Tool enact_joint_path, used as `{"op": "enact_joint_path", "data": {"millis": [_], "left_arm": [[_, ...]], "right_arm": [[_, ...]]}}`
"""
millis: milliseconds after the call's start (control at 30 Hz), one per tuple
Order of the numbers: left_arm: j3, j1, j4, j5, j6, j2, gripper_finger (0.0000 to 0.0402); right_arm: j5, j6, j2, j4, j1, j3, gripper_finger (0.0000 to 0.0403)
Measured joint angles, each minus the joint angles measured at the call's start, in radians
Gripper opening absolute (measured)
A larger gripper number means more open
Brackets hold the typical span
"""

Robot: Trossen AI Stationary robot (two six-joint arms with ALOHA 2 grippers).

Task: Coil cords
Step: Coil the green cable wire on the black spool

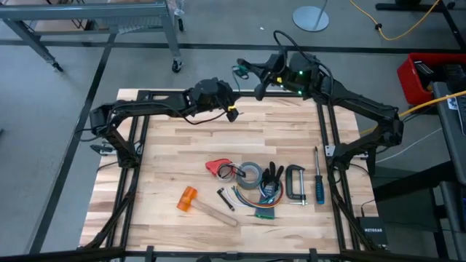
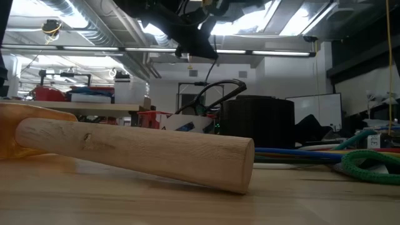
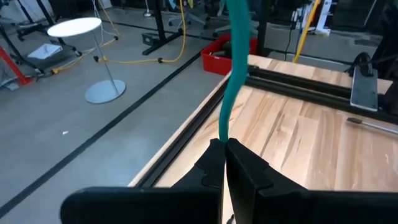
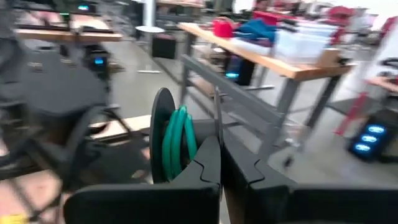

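The left gripper (image 3: 222, 163) is up near the far edge of the light wooden table (image 1: 167, 153), and its two dark fingers are pressed shut on a thin teal-green cord (image 3: 235, 68). The cord runs up and away from the fingertips. The right gripper (image 4: 221, 163) is also up by the far edge, a bit past it. Its fingers are shut too, pinching a black round reel (image 4: 160, 134) that has green cord wound on it.

The only writing that can be read is the word NETGEAR on a small black box (image 1: 369, 230) beside the table's near right corner.

Near the near edge of the table lie a hammer with an orange head and a wooden handle (image 1: 198, 206), a grey roll of tape (image 1: 250, 174), a black C-shaped clamp (image 1: 294, 182), a blue-handled screwdriver (image 1: 318, 185) and a short bunch of coloured wires (image 1: 256, 207).

The floor is grey with dark lines. A round white stand (image 3: 93, 62) sits on it, and a yellow cable (image 3: 143, 59) trails across it. A red bin (image 1: 426, 76) stands beside the table's right edge.
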State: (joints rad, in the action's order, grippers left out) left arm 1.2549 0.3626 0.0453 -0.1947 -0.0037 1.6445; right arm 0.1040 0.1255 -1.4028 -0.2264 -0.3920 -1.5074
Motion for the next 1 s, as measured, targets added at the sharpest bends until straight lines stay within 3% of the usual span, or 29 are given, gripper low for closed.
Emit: {"op": "enact_joint_path", "data": {"millis": [267,400,600,733,1000], "left_arm": [[0.0,-0.013,0.067,0.046,-0.05,0.03,0.0],[0.0,-0.033,0.123,0.108,-0.059,0.031,0.0],[0.011,-0.048,0.111,0.243,-0.064,0.031,0.0],[0.039,-0.048,-0.011,0.304,-0.064,0.031,0.0],[0.056,-0.05,-0.194,0.312,-0.009,0.016,0.0]], "right_arm": [[-0.008,-0.02,-0.036,0.121,0.0,0.0,0.0001],[0.029,-0.016,-0.076,0.217,0.0,0.001,0.0001],[0.1,0.022,-0.16,0.224,0.0,0.001,0.0001],[0.099,0.073,-0.194,0.166,0.0,0.0,0.0001],[0.114,0.146,-0.198,0.02,0.0,0.0,0.0001]]}}
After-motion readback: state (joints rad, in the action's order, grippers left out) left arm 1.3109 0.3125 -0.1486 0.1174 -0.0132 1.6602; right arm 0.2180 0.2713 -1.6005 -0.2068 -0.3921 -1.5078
